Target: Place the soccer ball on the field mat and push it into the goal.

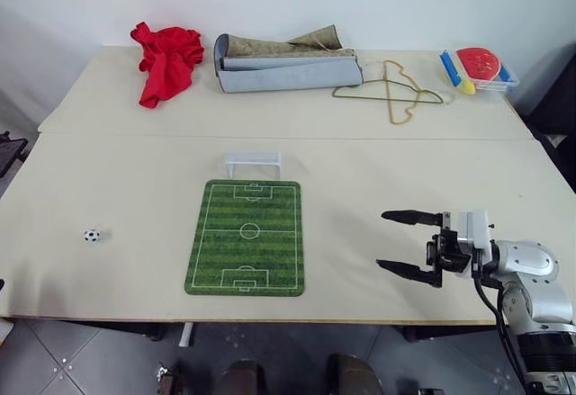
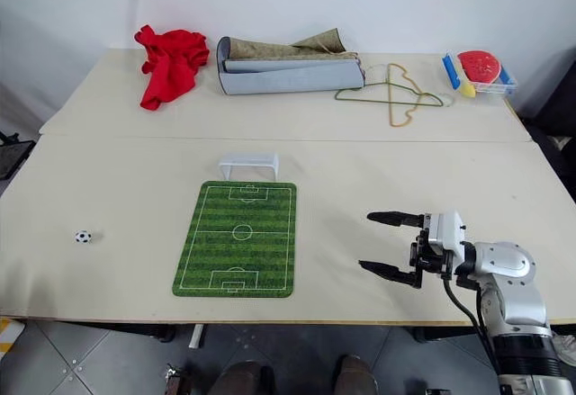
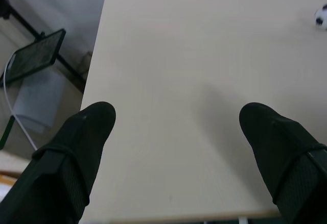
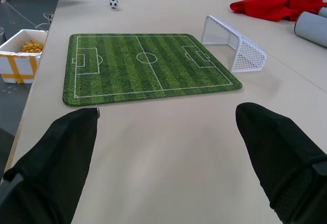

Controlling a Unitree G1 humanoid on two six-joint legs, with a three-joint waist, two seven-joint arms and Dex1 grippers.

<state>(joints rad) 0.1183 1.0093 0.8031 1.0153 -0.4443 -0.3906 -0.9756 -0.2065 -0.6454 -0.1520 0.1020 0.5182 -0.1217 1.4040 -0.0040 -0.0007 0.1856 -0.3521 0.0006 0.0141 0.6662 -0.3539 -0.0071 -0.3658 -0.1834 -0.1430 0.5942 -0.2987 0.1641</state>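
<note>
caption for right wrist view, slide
Open right claw faces mat; goal at far end, ball off mat.

A smooth, matt beige counter (image 1: 135,170). On it, a mat (image 1: 247,237) with a fine, cloth-like green surface, a white plastic goal (image 1: 253,163) with mesh netting, a glossy ball (image 1: 92,235), crumpled red cloth (image 1: 167,60) and thin wire hangers (image 1: 391,94). The right hand (image 1: 412,246) has matt black fingers (image 4: 286,152).
</note>
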